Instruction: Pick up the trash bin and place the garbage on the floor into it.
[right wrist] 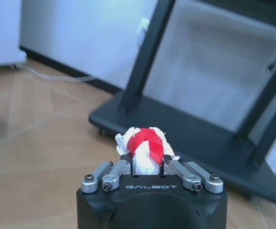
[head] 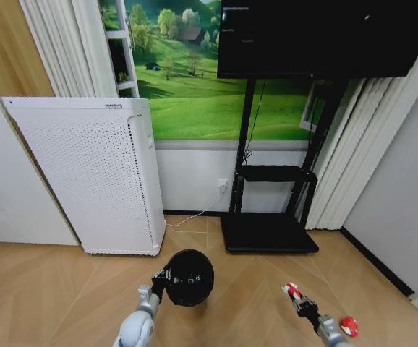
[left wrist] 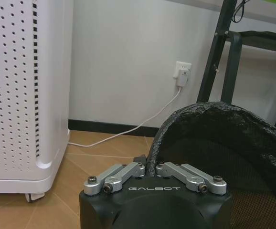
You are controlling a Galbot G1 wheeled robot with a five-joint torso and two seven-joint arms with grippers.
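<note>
Nearest the robot, in the head view, the right hand [head: 296, 297] hangs low over the wooden floor [head: 64, 289], closed on a red-and-white wrapper [head: 291, 290]. The right wrist view shows the same piece of garbage pinched between the fingertips, the crumpled wad [right wrist: 144, 149] standing up out of the jaws with its red band across the top. A second red-and-white piece [head: 348, 326] lies on the floor just beside the right forearm, on its outer side, not yet collected.

To the left of that, at about the same depth, the left hand [head: 160, 279] is clamped on the rim of the trash bin [head: 189, 277]. In the left wrist view the fingers [left wrist: 128, 170] pinch the rim where the black liner folds over it, and the bin [left wrist: 224, 157] opens away from the camera. In the head view its round mouth is turned up toward the head camera.

The relation that matters: the held wrapper lies to the right of the bin's mouth, well apart, with bare floor between. By judgement, the drop calls for closing that sideways gap, either hand moving toward the other, so that the wrapper ends up above the opening before release.

Farther off stand the black TV stand [head: 270, 233] and the white perforated appliance [head: 93, 173] against the wall.
</note>
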